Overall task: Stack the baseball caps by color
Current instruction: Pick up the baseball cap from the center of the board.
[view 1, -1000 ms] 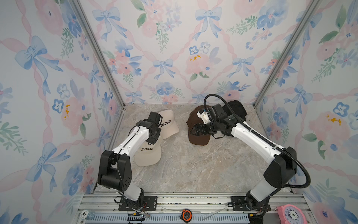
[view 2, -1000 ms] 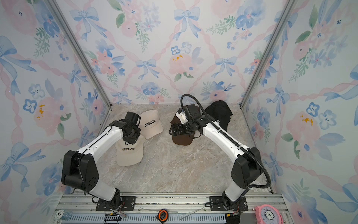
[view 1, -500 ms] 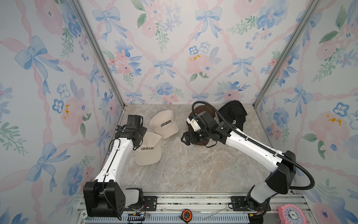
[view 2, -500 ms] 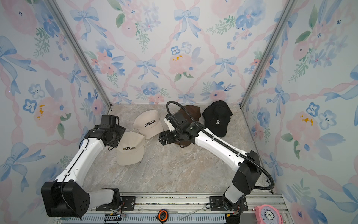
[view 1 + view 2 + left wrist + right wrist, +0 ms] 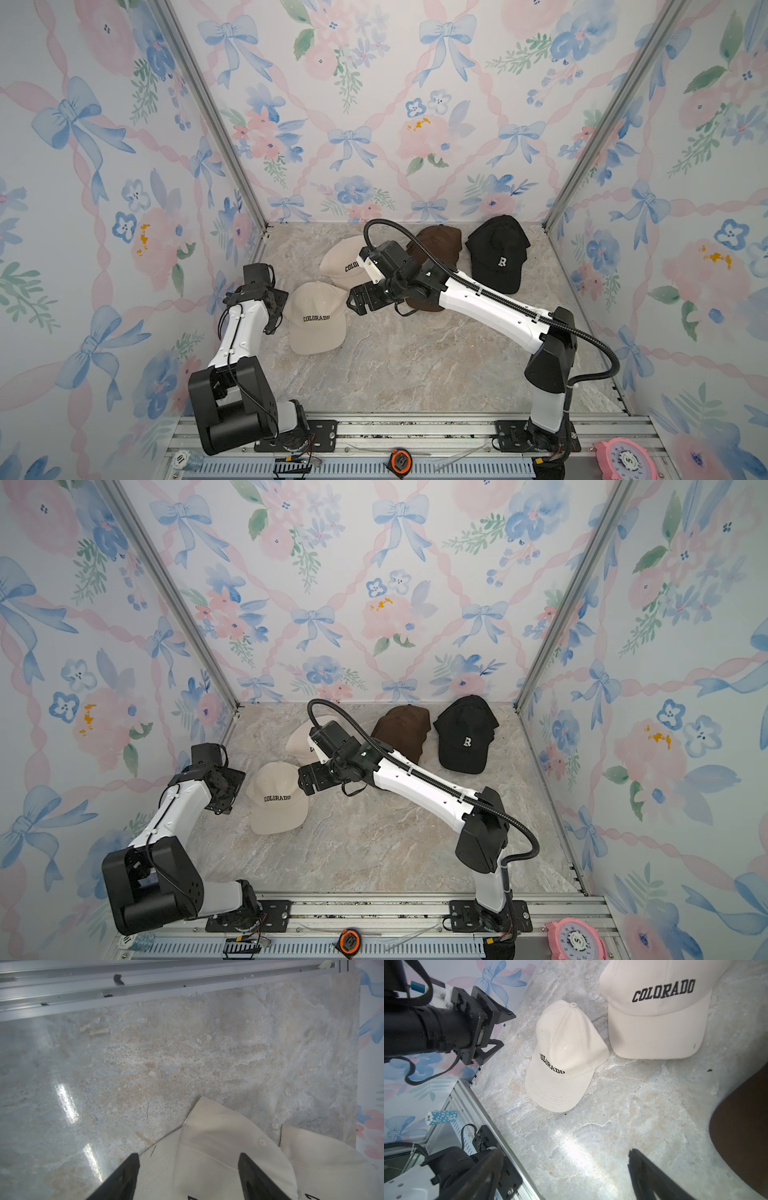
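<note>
Two cream baseball caps with dark "COLORADO" lie at the left: a front cap (image 5: 316,318) (image 5: 562,1059) and a back cap (image 5: 343,262) (image 5: 654,1012), which my right wrist partly hides in both top views. Brown caps (image 5: 438,245) (image 5: 741,1126) sit at the back middle. A black cap with a white "R" (image 5: 498,253) lies to their right. My left gripper (image 5: 278,309) (image 5: 188,1159) is open beside the front cream cap, whose crown (image 5: 218,1147) shows between its fingers. My right gripper (image 5: 357,301) (image 5: 564,1165) hovers open and empty between the cream and brown caps.
Floral walls close in the marble floor (image 5: 415,365) on three sides. An aluminium rail (image 5: 415,428) runs along the front, with a tape measure (image 5: 401,460), a pink clock (image 5: 623,459) and a blue chip stack (image 5: 441,1116) beyond it.
My left gripper opened off the cream caps and drew back to the left. My right arm swung from above the brown caps leftward toward the cream ones.
</note>
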Tool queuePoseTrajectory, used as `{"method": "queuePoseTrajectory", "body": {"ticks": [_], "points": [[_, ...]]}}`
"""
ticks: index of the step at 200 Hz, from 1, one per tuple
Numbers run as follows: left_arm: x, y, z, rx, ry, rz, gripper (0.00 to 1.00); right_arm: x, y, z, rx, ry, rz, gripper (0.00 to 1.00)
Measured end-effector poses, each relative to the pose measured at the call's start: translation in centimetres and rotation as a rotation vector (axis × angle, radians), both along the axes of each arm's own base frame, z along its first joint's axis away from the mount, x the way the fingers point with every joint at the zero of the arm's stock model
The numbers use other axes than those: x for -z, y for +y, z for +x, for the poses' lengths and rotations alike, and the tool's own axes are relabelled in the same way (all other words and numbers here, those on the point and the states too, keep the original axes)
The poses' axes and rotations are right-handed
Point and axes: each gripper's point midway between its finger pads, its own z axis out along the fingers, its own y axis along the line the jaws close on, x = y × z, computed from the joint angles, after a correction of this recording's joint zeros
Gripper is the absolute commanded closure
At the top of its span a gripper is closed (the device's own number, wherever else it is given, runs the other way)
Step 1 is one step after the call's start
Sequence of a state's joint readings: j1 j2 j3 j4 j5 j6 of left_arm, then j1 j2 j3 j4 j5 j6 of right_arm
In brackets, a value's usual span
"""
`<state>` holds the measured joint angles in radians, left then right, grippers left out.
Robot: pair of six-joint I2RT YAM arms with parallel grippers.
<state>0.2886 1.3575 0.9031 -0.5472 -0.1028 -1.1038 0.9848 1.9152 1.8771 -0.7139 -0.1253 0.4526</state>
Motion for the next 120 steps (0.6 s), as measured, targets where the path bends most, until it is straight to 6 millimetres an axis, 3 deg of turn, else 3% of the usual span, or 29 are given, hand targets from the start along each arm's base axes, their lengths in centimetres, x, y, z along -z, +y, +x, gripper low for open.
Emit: {"method": "queuePoseTrajectory", "body": {"ticks": [52,74,120], "points": [[2.0,0.3,3.0,0.090,0.007,0.002,0.31,1.1,-1.1,-0.3,0.005,0.005,-0.038,0.04],[2.8,0.2,4.0,0.129,0.005,-0.001,0.38,1.1,-1.4,-0.3,0.007,-0.002,-0.052,0.04],[4.1,-0.8,3.5,0.167,0.006,-0.028,0.46,1.3,-1.8,-0.2,0.006,-0.006,-0.067,0.04]]}}
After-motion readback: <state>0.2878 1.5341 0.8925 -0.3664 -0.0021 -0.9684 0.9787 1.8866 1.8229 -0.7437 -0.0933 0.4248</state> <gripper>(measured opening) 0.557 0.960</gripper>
